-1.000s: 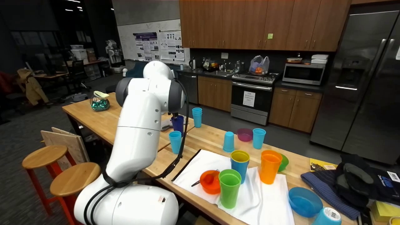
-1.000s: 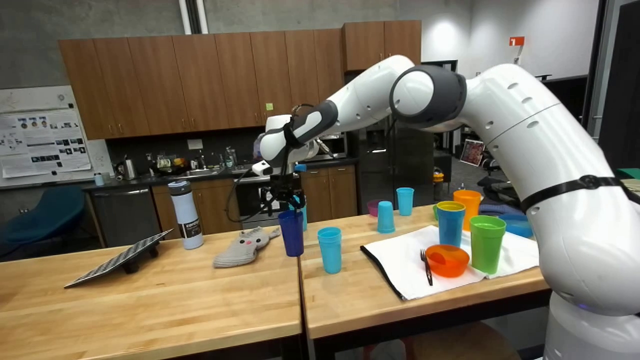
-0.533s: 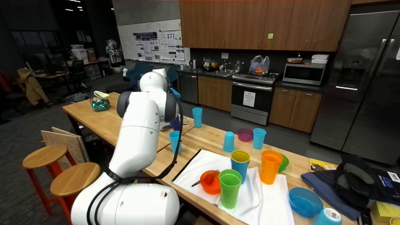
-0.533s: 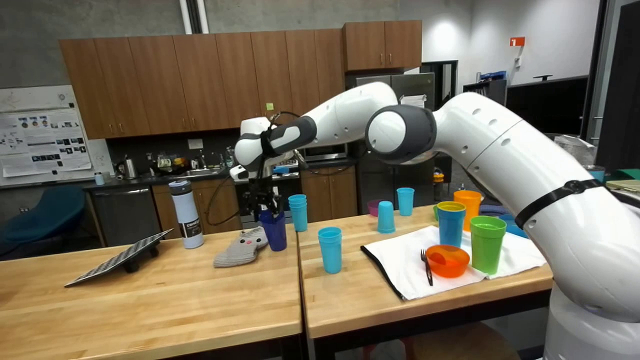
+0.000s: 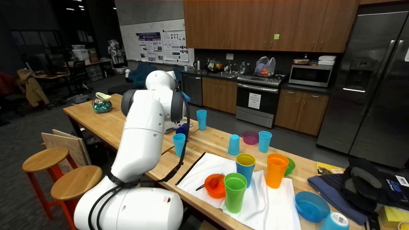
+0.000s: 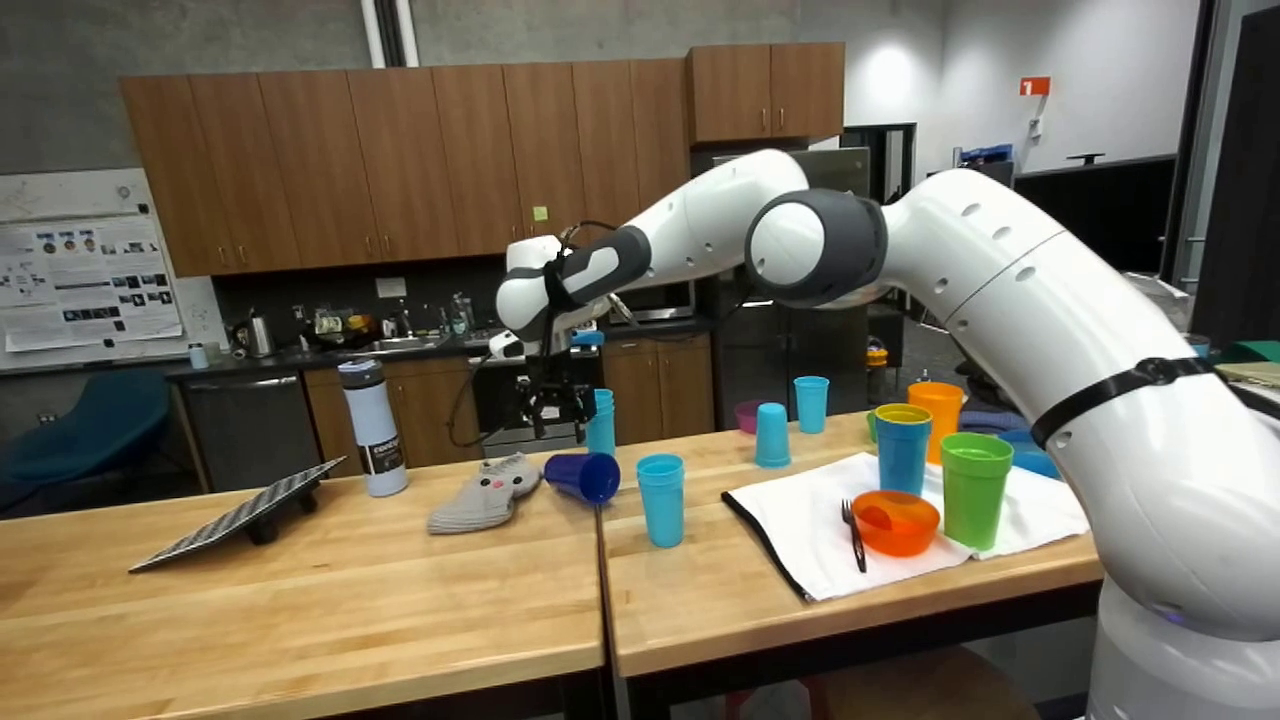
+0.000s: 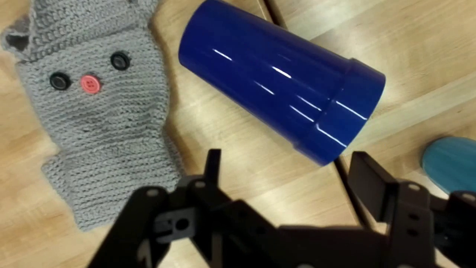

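Observation:
A dark blue cup [image 7: 275,74] lies on its side across the gap between two wooden tabletops. In an exterior view the cup [image 6: 585,477] has its mouth turned toward the camera. Just above it hangs my gripper [image 6: 560,425], apart from the cup. From the wrist, the gripper [image 7: 288,156] has its jaws spread wide with only bare wood seen between them; the cup's rim is slightly beyond the fingertips. Left of the cup rests a grey knitted animal [image 7: 108,123] with button eyes. In an exterior view the arm hides the gripper and part of the cup [image 5: 182,129].
A light blue cup [image 6: 660,500] stands upright close by, and stacked blue cups [image 6: 600,425] are behind. A bottle [image 6: 372,430] and a tilted panel [image 6: 240,515] occupy the left tabletop. On a white cloth [image 6: 790,520] sit an orange bowl [image 6: 896,521] and a green cup [image 6: 975,490].
The dark blue cup stood upright under my gripper, then shifted left and tilted at the fingers. Now it lies on its side, and the gripper has moved back right.

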Controlling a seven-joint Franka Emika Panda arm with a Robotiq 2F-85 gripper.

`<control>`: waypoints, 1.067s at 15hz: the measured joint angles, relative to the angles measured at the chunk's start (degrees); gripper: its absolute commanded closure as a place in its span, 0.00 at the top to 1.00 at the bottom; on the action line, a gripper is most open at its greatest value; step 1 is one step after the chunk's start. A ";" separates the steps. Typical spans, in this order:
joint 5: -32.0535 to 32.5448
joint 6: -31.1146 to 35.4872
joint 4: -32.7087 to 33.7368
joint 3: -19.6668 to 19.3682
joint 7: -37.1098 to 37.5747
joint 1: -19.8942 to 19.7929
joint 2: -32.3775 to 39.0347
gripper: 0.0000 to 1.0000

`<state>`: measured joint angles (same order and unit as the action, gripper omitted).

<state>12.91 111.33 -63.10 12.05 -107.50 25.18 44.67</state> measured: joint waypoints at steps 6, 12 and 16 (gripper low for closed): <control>0.00 0.29 -0.95 0.02 -0.09 0.03 0.20 0.81; 0.00 0.29 -1.08 0.03 -0.07 0.16 0.52 1.00; 0.00 0.73 -2.37 -0.08 0.12 -0.04 0.51 1.00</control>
<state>12.91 112.06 -65.47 11.98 -107.38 25.14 45.18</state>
